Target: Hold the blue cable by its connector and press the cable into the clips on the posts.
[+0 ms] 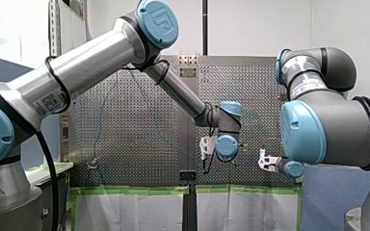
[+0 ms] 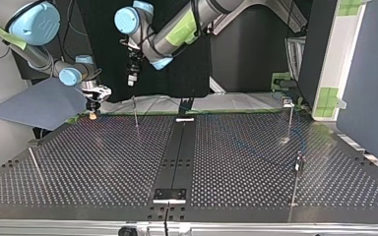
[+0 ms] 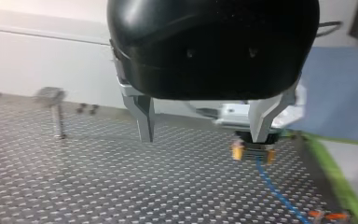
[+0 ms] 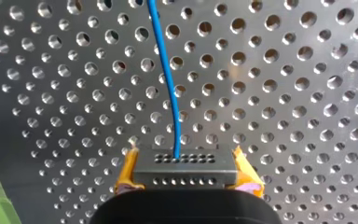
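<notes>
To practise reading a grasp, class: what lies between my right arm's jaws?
The grey connector of the blue cable, pinched between the yellow pads, as the right wrist view shows.

Thin blue cable (image 4: 168,79), slight bend, exits mid of grey connector (image 4: 185,168) w/ 2 hole rows.

My left arm (image 1: 101,53) is stretching from the front view's upper left toward its centre. The left gripper (image 3: 203,137) is hanging with its metal fingers (image 3: 145,126) spread wide. My right arm (image 1: 327,120) is folding in at the right edge. The right gripper (image 4: 187,173) is pointing at the board, its yellow pads (image 4: 128,170) clamping the connector (image 4: 186,161).
</notes>
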